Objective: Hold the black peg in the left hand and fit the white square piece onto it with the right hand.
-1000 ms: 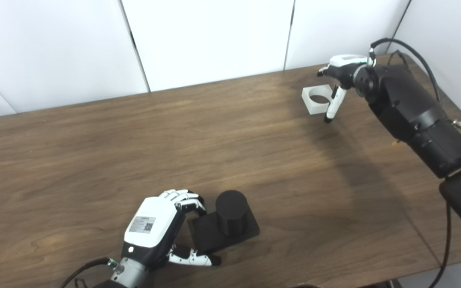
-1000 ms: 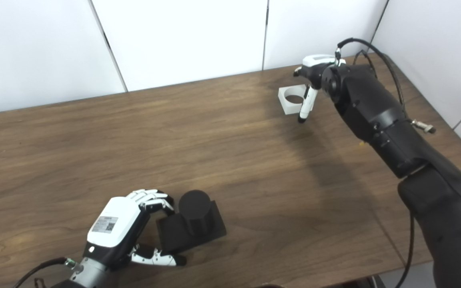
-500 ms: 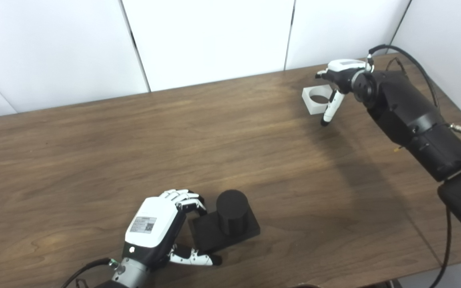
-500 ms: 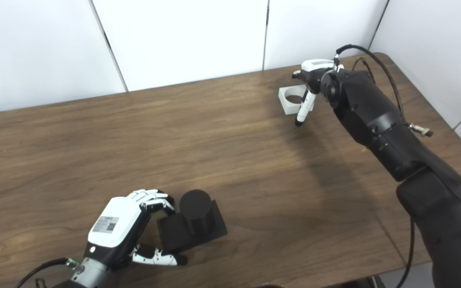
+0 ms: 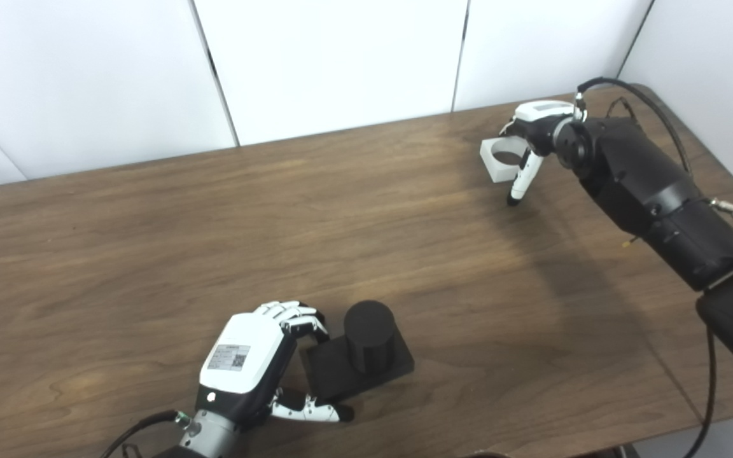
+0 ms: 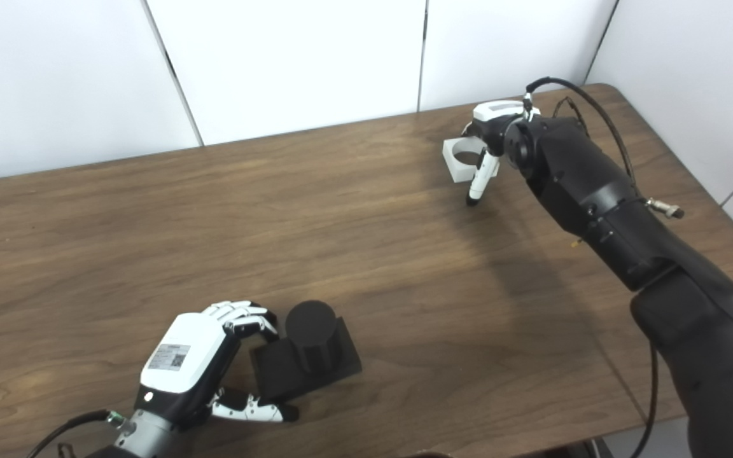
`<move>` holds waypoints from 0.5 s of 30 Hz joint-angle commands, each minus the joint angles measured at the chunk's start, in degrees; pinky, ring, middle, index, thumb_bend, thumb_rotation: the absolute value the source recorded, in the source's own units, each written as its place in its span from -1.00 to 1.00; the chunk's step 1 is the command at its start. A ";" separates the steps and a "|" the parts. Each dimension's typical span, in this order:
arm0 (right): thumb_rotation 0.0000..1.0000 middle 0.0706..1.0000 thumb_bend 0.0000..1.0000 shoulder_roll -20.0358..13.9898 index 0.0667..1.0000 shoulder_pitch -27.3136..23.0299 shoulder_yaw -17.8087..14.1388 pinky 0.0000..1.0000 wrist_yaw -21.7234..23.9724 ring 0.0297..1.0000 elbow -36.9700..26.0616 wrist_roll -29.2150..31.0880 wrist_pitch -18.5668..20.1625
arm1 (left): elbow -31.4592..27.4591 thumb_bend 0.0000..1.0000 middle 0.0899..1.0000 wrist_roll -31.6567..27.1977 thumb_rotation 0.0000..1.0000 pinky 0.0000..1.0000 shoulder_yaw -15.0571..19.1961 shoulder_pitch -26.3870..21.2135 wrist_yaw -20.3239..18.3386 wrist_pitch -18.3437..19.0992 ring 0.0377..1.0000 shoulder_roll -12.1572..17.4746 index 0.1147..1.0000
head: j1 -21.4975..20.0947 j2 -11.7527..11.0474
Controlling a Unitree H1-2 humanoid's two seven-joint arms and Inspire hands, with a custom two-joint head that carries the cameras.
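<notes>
The black peg (image 5: 368,346), a short cylinder on a rectangular black base, sits near the table's front edge. My left hand (image 5: 249,359) clasps the base's left side, with fingers (image 5: 293,315) curled on its back corner and the thumb (image 5: 312,412) along its front edge. The white square piece (image 5: 494,160), with a round hole, lies on the table at the far right. My right hand (image 5: 535,121) hovers just over its right side, its thumb (image 5: 519,183) pointing down in front of the piece. The other fingers are mostly hidden behind the wrist.
The brown wooden table (image 5: 214,222) backs onto white wall panels, with a wall close to its right end. My black right forearm (image 5: 653,184) with its cable stretches over the table's right part. The front edge runs just below the left hand.
My right hand has shifted a little left and lower, closer over the white piece, and the thumb now hangs at its near right corner. The white piece, black peg and left hand stay put.
</notes>
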 commanded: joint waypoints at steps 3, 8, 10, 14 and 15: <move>-0.47 0.98 0.77 -1.52 0.47 -2.43 -0.15 1.00 -1.28 1.00 -0.71 -0.40 -1.49 | 1.16 0.04 0.47 2.66 -0.91 0.67 -1.17 0.79 -4.09 1.88 0.62 0.33 -0.16 | -0.03 0.12; -0.59 0.94 0.68 -1.42 0.22 -1.63 -1.01 1.00 -3.59 1.00 -0.47 0.35 -2.11 | 0.86 0.04 0.47 2.91 -0.91 0.67 -1.39 0.69 -4.36 2.03 0.62 0.46 -0.16 | 0.02 0.19; -0.59 0.92 0.68 -1.34 0.17 -1.14 -1.38 1.00 -4.80 1.00 -0.64 0.51 -2.38 | 0.87 0.04 0.47 3.07 -0.91 0.67 -1.41 0.66 -4.24 2.02 0.62 0.47 -0.16 | 0.02 0.19; -0.67 0.89 0.22 -1.45 -0.04 0.01 -1.89 1.00 -7.70 1.00 -1.09 0.51 -3.83 | 0.63 0.04 0.47 3.29 -0.90 0.66 -1.42 0.69 -4.02 1.99 0.62 0.35 -0.16 | -0.19 0.46; -0.70 0.88 0.12 -1.64 -0.07 0.19 -1.60 1.00 -8.70 1.00 -0.96 0.14 -4.66 | 0.58 0.04 0.46 3.41 -0.91 0.66 -1.45 0.68 -3.96 1.97 0.61 0.32 -0.16 | -0.19 0.46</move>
